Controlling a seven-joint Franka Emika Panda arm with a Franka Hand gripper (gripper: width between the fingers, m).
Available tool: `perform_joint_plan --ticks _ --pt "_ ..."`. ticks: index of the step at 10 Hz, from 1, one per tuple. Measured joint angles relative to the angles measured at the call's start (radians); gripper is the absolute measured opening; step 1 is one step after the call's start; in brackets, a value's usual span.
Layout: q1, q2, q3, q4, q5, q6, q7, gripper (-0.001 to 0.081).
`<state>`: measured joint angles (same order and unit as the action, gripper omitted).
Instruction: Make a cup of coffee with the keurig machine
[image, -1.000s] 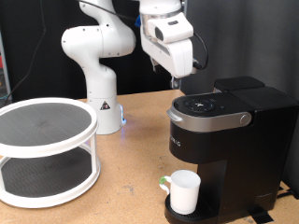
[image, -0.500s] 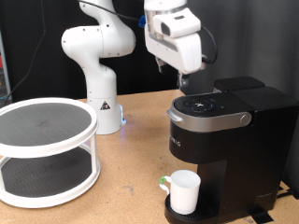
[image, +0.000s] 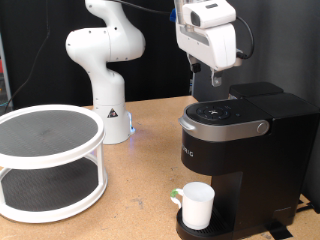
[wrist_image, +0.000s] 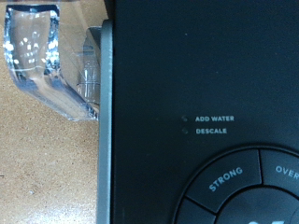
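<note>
The black keurig machine (image: 245, 150) stands on the wooden table at the exterior view's right, its lid shut and its silver-grey handle (image: 228, 127) forward. The white cup (image: 197, 205) stands on its drip tray under the spout, with its handle towards the exterior view's left. My gripper (image: 205, 85) hangs just above the back of the machine's top, apart from it, with nothing between its fingers. The wrist view shows the machine's black top panel (wrist_image: 201, 84) close up, with its ADD WATER and DESCALE labels, the STRONG button (wrist_image: 227, 177) and a clear water tank (wrist_image: 42, 56) beside it. No fingers show there.
A white two-tier round rack (image: 50, 160) stands at the exterior view's left. The white robot base (image: 108, 80) stands behind it at the middle. Bare wooden table (image: 140, 190) lies between rack and machine.
My gripper has moved towards the exterior view's right and a little upward, from beside the machine's left to above its top. The cup and the machine have not moved.
</note>
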<state>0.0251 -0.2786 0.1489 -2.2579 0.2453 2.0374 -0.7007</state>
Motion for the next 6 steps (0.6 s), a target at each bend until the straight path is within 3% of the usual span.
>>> perform_joint_plan --ticks 3,6 --pt "0.002 0.0 0.004 0.004 0.005 0.052 0.001 0.0803" --pt "0.003 0.04 0.021 0.094 0.002 0.06 0.041 0.0803"
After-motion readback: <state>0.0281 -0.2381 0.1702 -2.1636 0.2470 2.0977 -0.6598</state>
